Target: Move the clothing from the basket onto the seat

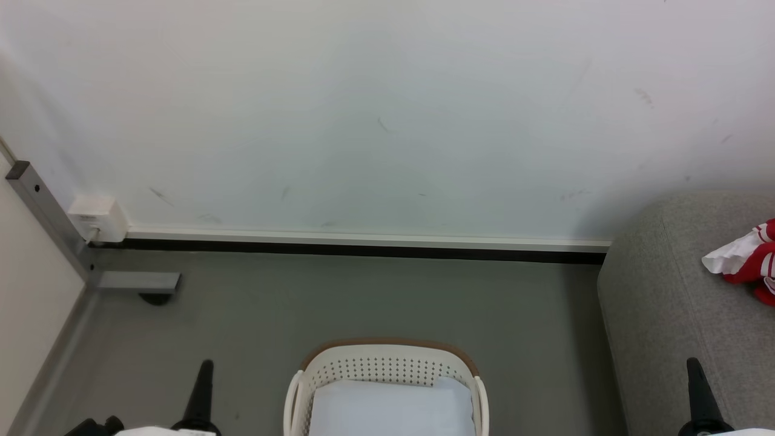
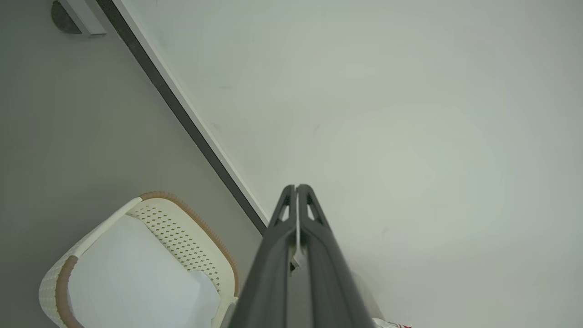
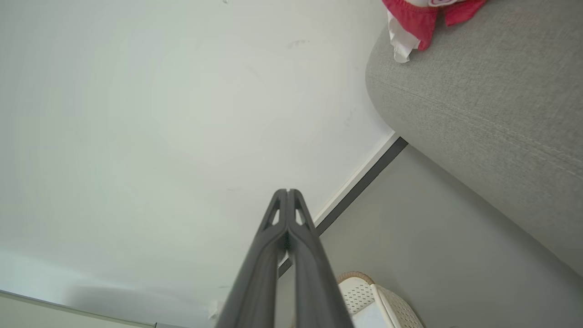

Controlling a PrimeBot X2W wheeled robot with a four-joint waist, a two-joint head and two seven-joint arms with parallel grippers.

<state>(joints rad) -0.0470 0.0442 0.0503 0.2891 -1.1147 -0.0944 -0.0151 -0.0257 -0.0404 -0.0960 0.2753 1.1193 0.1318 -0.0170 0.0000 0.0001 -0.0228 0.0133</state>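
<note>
The white perforated basket (image 1: 387, 369) with a brown rim stands on the floor at the bottom middle of the head view; inside it a pale flat lining sheet (image 1: 390, 409) shows. The basket (image 2: 182, 237) also appears in the left wrist view and its rim (image 3: 364, 291) in the right wrist view. Red and white clothing (image 1: 748, 260) lies on the grey seat (image 1: 672, 303) at the right; it shows again as clothing (image 3: 421, 20) on the seat (image 3: 483, 105). My left gripper (image 1: 206, 366) (image 2: 296, 187) is shut and empty, left of the basket. My right gripper (image 1: 693, 363) (image 3: 288, 191) is shut and empty, in front of the seat.
A white wall (image 1: 387, 109) with a white-and-black baseboard (image 1: 363, 245) runs behind the basket. A grey metal post (image 1: 45, 209) with a foot (image 1: 140, 283) and a white box (image 1: 97, 218) stand at the left. Grey-green floor (image 1: 339, 303) lies between wall and basket.
</note>
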